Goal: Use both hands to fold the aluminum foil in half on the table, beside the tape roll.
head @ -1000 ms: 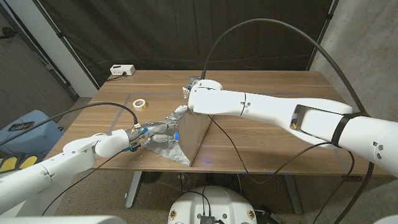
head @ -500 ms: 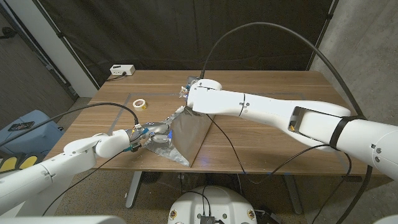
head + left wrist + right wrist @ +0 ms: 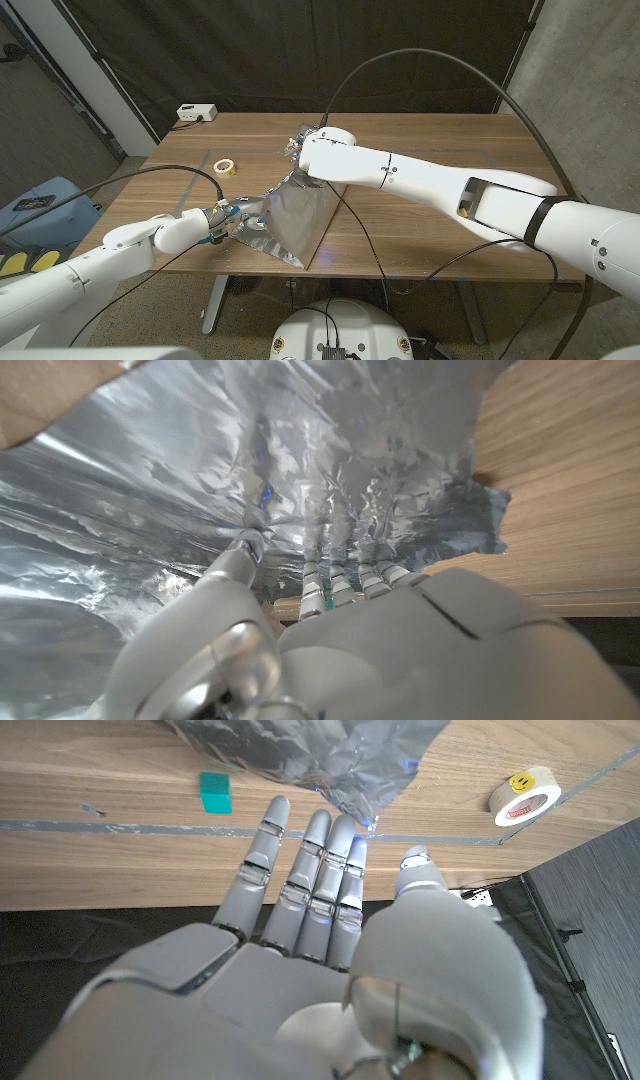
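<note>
The aluminum foil (image 3: pixel 297 218) lies near the table's front edge with its right half raised as a sloping flap. My right hand (image 3: pixel 297 172) is at the flap's top corner. In the right wrist view that hand (image 3: pixel 310 920) has straight fingers (image 3: pixel 345 850) touching the corner of the foil (image 3: pixel 300 755), thumb apart, with no pinch showing. My left hand (image 3: pixel 232 215) reaches under the flap from the left. Its fingers (image 3: pixel 340 575) and thumb press into the crinkled foil (image 3: pixel 300 450), tips hidden in the creases. The tape roll (image 3: pixel 225 166) lies flat behind the left hand, clear of the foil.
A small green block (image 3: pixel 215 792) lies on the table beside the foil, and the tape roll (image 3: pixel 525 795) shows off to one side. A white box (image 3: pixel 196 113) with a cable sits at the back left corner. The foil's near corner (image 3: pixel 300 262) reaches the table's front edge.
The raised foil flap has tipped from nearly upright to leaning left over my left hand. My right hand has moved left with the flap's top corner. The left hand has stayed in place.
</note>
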Motion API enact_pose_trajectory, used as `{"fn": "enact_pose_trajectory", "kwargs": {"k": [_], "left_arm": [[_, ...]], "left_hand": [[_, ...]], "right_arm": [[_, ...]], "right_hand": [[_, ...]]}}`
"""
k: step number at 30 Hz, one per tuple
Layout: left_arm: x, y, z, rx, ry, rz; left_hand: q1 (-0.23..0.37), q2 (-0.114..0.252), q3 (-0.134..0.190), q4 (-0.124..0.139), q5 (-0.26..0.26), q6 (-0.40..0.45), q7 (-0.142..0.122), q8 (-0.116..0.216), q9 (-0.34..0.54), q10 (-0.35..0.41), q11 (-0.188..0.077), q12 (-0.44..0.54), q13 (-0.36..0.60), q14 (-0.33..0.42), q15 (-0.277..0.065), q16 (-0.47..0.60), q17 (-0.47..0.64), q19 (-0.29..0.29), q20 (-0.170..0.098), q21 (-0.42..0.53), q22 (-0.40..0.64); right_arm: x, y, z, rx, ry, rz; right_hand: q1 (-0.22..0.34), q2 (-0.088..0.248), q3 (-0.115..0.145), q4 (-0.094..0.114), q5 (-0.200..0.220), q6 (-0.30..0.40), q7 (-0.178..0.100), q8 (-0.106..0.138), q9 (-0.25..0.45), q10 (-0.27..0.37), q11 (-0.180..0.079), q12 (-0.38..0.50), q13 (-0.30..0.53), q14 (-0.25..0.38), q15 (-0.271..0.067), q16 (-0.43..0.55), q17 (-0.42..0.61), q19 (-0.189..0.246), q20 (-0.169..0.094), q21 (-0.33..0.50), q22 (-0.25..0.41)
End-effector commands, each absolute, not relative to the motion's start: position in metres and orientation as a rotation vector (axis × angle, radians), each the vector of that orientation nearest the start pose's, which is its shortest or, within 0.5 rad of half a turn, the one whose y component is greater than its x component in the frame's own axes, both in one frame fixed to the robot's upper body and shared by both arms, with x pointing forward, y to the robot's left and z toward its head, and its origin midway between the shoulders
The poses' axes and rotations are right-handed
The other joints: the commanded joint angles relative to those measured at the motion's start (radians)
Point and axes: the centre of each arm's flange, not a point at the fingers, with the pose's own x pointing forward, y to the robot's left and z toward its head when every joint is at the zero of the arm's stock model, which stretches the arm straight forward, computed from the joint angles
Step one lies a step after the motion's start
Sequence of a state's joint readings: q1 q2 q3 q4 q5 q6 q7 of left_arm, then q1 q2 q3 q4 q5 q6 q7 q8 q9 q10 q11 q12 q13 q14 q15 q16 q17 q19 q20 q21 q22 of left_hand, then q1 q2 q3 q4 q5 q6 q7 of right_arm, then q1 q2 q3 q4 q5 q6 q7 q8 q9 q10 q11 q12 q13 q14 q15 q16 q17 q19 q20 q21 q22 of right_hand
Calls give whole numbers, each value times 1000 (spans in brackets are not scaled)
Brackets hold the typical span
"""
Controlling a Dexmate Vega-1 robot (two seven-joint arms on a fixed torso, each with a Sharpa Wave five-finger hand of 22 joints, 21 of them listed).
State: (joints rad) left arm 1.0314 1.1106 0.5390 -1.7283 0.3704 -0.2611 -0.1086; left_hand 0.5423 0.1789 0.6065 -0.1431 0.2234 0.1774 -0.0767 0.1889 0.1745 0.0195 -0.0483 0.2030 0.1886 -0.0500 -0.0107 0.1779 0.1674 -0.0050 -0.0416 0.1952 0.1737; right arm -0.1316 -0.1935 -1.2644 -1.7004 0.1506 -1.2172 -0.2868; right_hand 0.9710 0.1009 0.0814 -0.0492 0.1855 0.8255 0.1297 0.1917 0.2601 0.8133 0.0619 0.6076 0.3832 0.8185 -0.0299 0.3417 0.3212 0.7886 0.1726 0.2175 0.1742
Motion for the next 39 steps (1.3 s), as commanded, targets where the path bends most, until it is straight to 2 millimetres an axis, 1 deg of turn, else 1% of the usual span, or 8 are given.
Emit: {"fn": "enact_pose_trajectory", "kwargs": {"k": [1,10,15,21,31,34,39], "left_arm": [[553,292,-111,1509,-514,-483],[553,298,-96,1442,-534,-429],[552,304,-85,1398,-546,-386],[550,310,-72,1367,-553,-339],[546,319,-49,1371,-560,-281],[544,321,-45,1367,-560,-267],[539,325,-42,1358,-542,-240]], "left_hand": [[14,3,0,-2,9,24,-13,1,6,1,0,6,4,1,-1,2,3,36,23,6,4],[16,1,-2,-1,10,26,-14,0,6,3,4,7,4,2,1,3,3,37,25,6,4],[17,0,-3,-1,10,26,-13,-1,6,5,3,8,4,3,2,3,3,37,25,6,4],[18,-1,-5,-1,9,27,-11,-1,6,9,4,9,4,4,8,3,3,37,28,6,5],[18,-2,-8,0,9,32,-4,0,6,17,3,12,4,6,12,4,3,39,31,7,5],[18,-3,-9,1,8,34,-2,0,6,18,5,12,4,6,15,3,3,39,33,7,5],[18,-3,-10,1,8,34,0,0,6,20,5,13,4,6,16,4,3,39,35,7,5]], "right_arm": [[567,74,60,-1148,-254,118],[569,72,64,-1135,-258,125],[571,69,64,-1132,-257,128],[574,62,65,-1122,-254,131],[579,47,70,-1113,-251,121],[581,44,71,-1111,-247,119],[583,39,72,-1107,-245,112]], "right_hand": [[-14,2,-1,10,9,-14,3,-6,1,-9,3,-4,1,-4,10,-7,1,2,7,-2,3],[-23,6,-1,12,10,-29,7,-7,-3,-17,14,-7,1,-12,20,-17,-2,-2,12,-6,3],[-22,7,0,10,10,-33,6,-5,-5,-23,12,-10,0,-11,21,-18,-1,-2,15,-7,3],[-23,10,1,9,11,-36,6,-5,-7,-23,14,-11,-2,-11,20,-19,0,-2,15,-8,2],[-24,16,5,7,11,-40,7,-3,-10,-25,13,-13,-4,-12,24,-22,1,-1,16,-9,2],[-25,18,5,7,11,-41,6,-2,-11,-25,15,-13,-5,-15,20,-24,1,-2,16,-10,2],[-24,21,8,5,10,-44,7,-2,-12,-28,17,-14,-4,-17,24,-26,2,-2,17,-11,2]]}}
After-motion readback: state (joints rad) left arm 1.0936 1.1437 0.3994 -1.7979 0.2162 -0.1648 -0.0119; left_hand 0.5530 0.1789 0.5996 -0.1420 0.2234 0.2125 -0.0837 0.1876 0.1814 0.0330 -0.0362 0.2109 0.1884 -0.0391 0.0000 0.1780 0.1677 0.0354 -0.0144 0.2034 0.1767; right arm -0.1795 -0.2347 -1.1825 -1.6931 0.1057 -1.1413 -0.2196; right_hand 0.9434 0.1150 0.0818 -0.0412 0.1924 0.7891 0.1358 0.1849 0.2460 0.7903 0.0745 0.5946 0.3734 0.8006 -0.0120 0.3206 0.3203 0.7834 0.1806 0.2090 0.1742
